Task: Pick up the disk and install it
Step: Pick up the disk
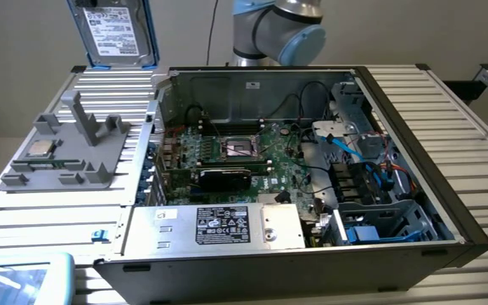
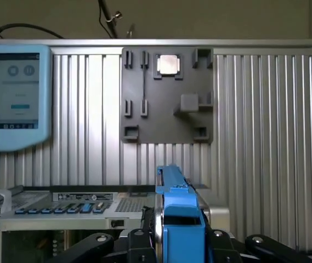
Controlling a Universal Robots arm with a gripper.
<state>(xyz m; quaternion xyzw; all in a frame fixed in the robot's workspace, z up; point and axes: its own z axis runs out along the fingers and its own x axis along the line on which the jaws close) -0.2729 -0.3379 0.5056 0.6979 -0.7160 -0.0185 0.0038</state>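
The disk (image 1: 115, 32), a grey-metal drive with a white barcode label in a blue carrier frame, hangs upright in the air above the far left corner of the slatted table, over the exterior view's left. In the wrist view its blue frame edge (image 2: 179, 208) runs straight out between the black fingers (image 2: 145, 241). My gripper (image 2: 180, 244) is shut on the disk, with one finger on each flat side. Below and ahead of it in the wrist view lie the grey fixture plate and the table.
The open computer case (image 1: 447, 210) lies on the table, with its motherboard (image 1: 244, 152), a silver power supply (image 1: 227, 225) and a drive cage (image 1: 380, 222). A grey fixture plate (image 1: 66, 152) holds a CPU chip (image 1: 40, 148). A teach pendant (image 1: 15, 279) lies at the front left. The arm's joint (image 1: 269, 32) rises behind the case.
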